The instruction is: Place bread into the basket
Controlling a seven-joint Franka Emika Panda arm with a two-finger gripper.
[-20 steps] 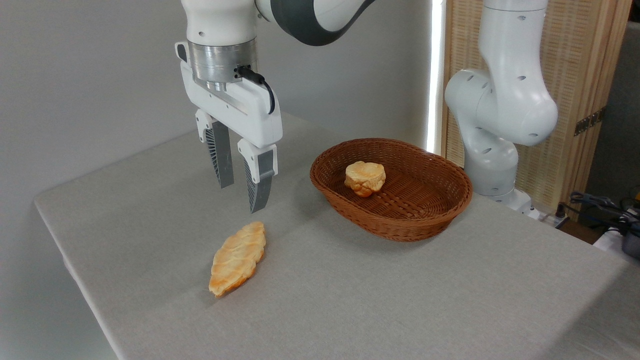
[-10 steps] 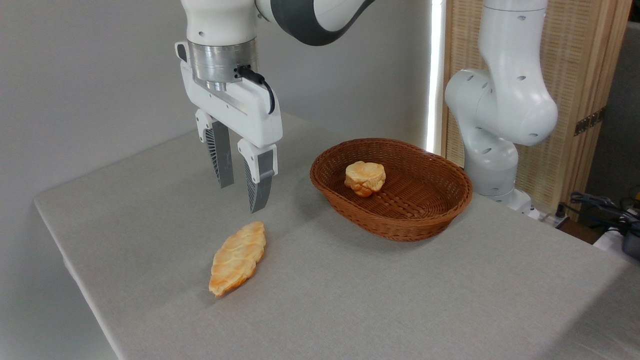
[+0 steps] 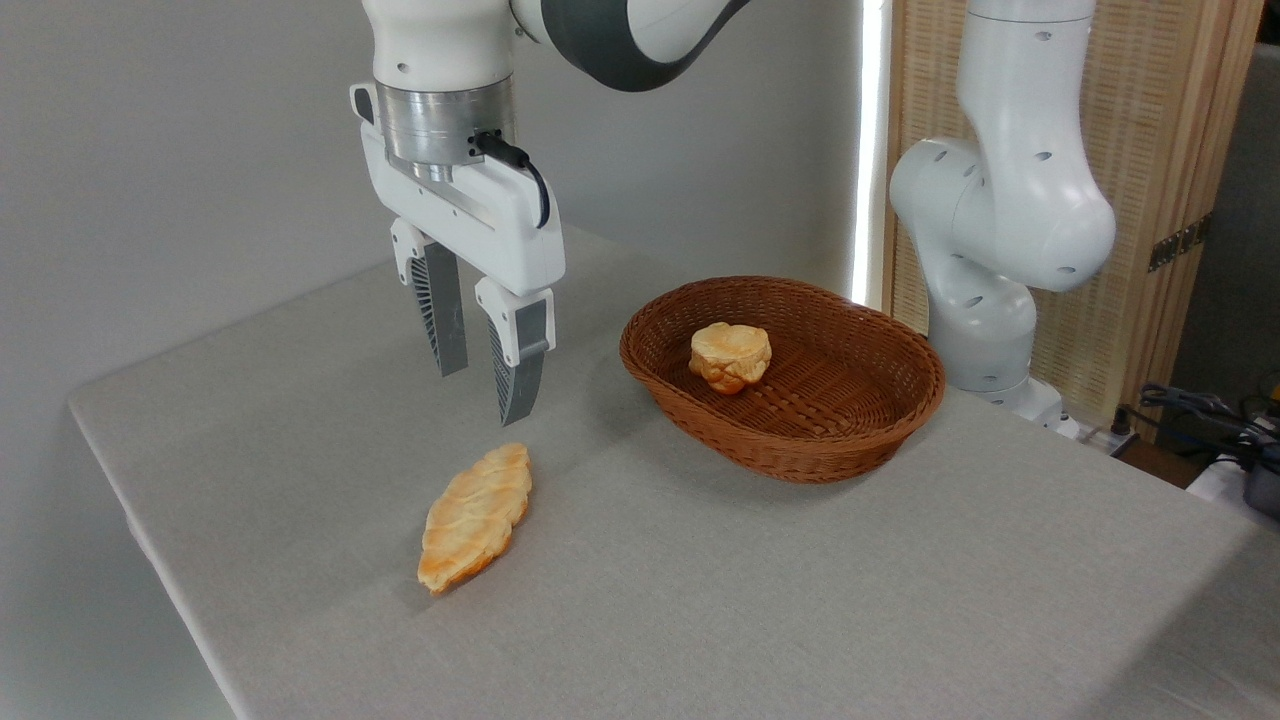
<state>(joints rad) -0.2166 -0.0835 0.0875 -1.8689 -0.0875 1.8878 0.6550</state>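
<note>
White arm [image 3: 1010, 200], dark grey joint, silver wrist ring, ribbed grey fingers [image 3: 520, 375]

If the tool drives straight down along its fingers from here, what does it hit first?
Probably the bread on the table below. The open tool hangs empty above that spot; depth from one view is unclear.

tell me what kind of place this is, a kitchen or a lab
Probably a robot lab, not a kitchen: a white robot arm bolted beside a bare grey cloth-covered table, loose cables at right, and only two pastries and a wicker basket as props.
</note>
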